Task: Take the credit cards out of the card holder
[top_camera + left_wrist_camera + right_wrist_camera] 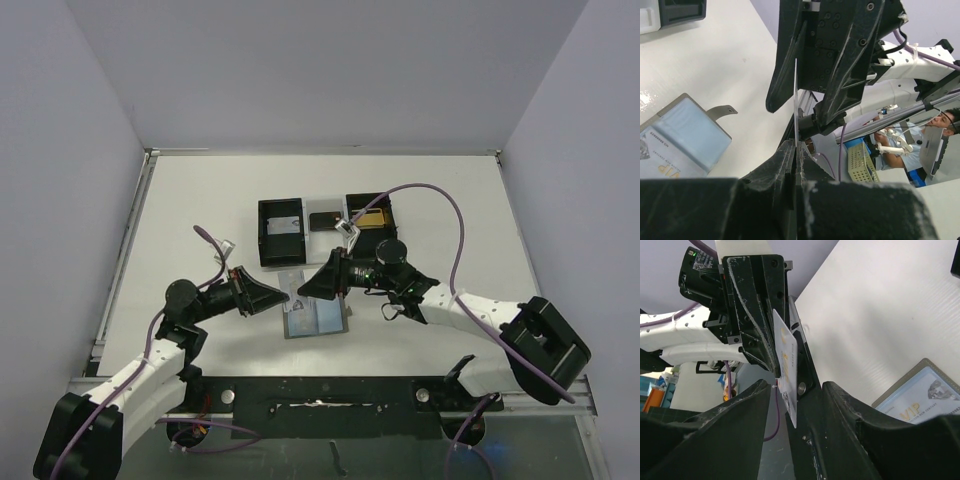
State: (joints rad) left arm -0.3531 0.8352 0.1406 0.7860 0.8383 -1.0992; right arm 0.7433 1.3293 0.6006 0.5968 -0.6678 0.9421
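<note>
The grey card holder (315, 318) lies open on the table, with a pale card marked VIP still in a pocket; it also shows in the left wrist view (682, 140) and the right wrist view (925, 395). My left gripper (283, 297) is shut on a thin whitish credit card (796, 100) and holds it flat above the table, just left of the holder. The card's face shows in the right wrist view (787, 367). My right gripper (306, 288) faces the left one tip to tip. Its jaws stand apart, one on each side of the card's free end (796, 386).
The black three-compartment tray (265, 245) stands behind the holder, with a silvery card in its left compartment and a yellowish item in its right one. Its corner shows in the left wrist view (682, 11). Purple cables loop over both arms.
</note>
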